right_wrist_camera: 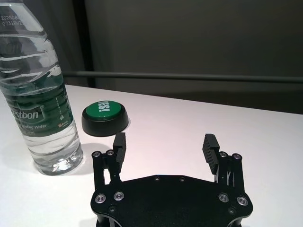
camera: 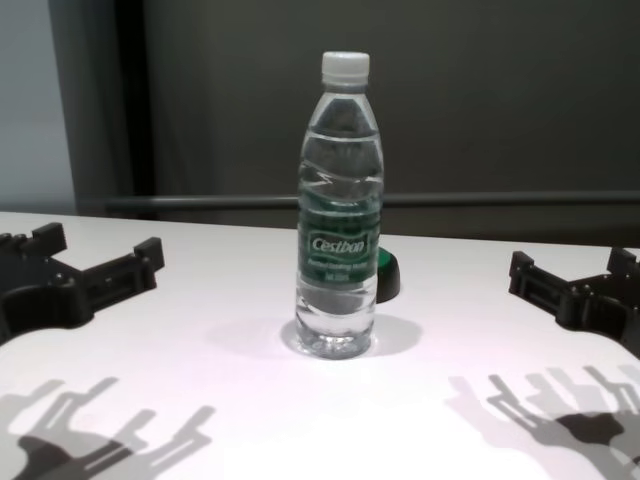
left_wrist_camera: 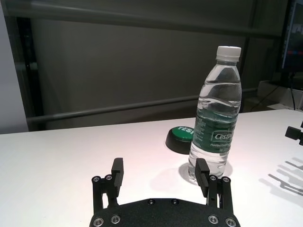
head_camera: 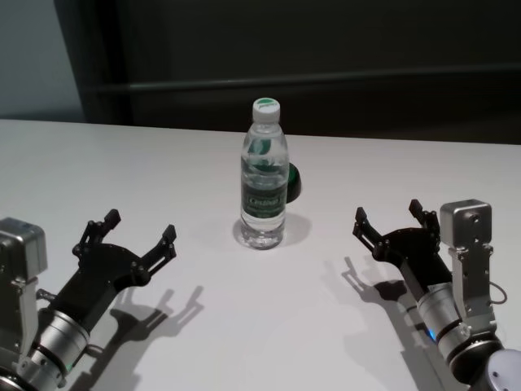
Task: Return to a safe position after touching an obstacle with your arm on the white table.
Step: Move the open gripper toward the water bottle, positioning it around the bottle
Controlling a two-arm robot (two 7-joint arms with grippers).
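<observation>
Behind the bottle point(head_camera: 264, 175) on the white table point(head_camera: 163, 163), half hidden — green button point(head_camera: 292, 181); flanking it, apart, left gripper point(head_camera: 139, 226) and right gripper point(head_camera: 387, 213) — fingers spread, empty.

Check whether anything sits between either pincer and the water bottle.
Nothing visible does. The tall clear plastic water bottle stands upright on the white table, with bare tabletop between it and the open left pincer and the open right pincer. The low green-and-black button sits behind the bottle.
</observation>
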